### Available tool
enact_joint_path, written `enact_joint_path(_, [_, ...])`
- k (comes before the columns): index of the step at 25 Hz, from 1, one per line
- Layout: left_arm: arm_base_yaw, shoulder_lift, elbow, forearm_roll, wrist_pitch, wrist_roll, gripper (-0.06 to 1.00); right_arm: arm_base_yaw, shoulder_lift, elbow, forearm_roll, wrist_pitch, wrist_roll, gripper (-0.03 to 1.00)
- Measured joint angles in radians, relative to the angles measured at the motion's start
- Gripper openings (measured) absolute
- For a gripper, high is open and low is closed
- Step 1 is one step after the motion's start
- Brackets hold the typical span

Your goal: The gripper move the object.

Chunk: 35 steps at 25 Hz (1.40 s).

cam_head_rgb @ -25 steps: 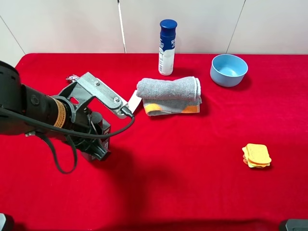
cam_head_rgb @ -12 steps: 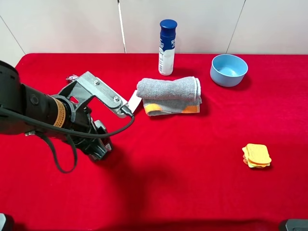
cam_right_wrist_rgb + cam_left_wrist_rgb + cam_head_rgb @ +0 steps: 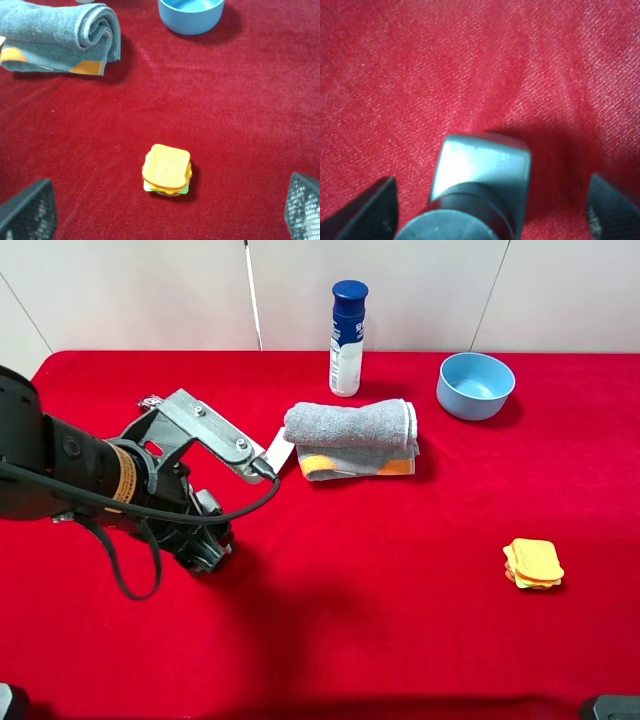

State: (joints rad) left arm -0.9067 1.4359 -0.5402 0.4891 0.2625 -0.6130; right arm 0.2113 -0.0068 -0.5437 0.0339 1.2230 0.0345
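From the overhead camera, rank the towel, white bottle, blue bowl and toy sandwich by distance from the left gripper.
1. Folded towel, just right of the left gripper.
2. White bottle, behind the towel.
3. Blue bowl, back right, and toy sandwich, front right: too close to call.

The left arm (image 3: 60, 465) is thick and dark grey, with an orange-tan band around its wrist section. A silver metal bracket (image 3: 205, 432) with visible screws sits on top, and black cables (image 3: 150, 530) loop from it. Both grippers' fingertips (image 3: 367, 212) look dark and wedge-shaped, the right ones (image 3: 305, 205) finely textured.
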Motion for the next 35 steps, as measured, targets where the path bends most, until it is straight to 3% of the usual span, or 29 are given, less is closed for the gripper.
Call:
enact_joint_path(3, [0.0, 0.0, 0.0, -0.004, -0.002, 0.0, 0.93, 0.0, 0.0, 0.0, 0.0, 0.0, 0.0, 0.69])
enact_joint_path(6, [0.0, 0.0, 0.0, -0.006, -0.004, 0.0, 0.98, 0.0, 0.0, 0.0, 0.0, 0.0, 0.0, 0.69])
enact_joint_path(11, [0.0, -0.038, 0.0, -0.006, -0.004, 0.0, 0.99, 0.0, 0.0, 0.0, 0.0, 0.0, 0.0, 0.69])
enact_joint_path(18, [0.0, -0.25, 0.0, -0.008, 0.033, 0.0, 0.99, 0.0, 0.0, 0.0, 0.0, 0.0, 0.0, 0.69])
enact_joint_path(22, [0.0, -0.368, 0.0, -0.065, 0.074, 0.0, 0.99, 0.0, 0.0, 0.0, 0.0, 0.0, 0.0, 0.69])
enact_joint_path(27, [0.0, -0.462, 0.0, -0.186, 0.272, -0.04, 0.99, 0.0, 0.0, 0.0, 0.0, 0.0, 0.0, 0.69])
enact_joint_path(32, [0.006, -0.562, 0.001, -0.204, 0.528, -0.062, 0.99, 0.0, 0.0, 0.0, 0.0, 0.0, 0.0, 0.69])
enact_joint_path(35, [0.053, -0.63, 0.001, -0.207, 0.587, -0.062, 0.99, 0.0, 0.0, 0.0, 0.0, 0.0, 0.0, 0.69])
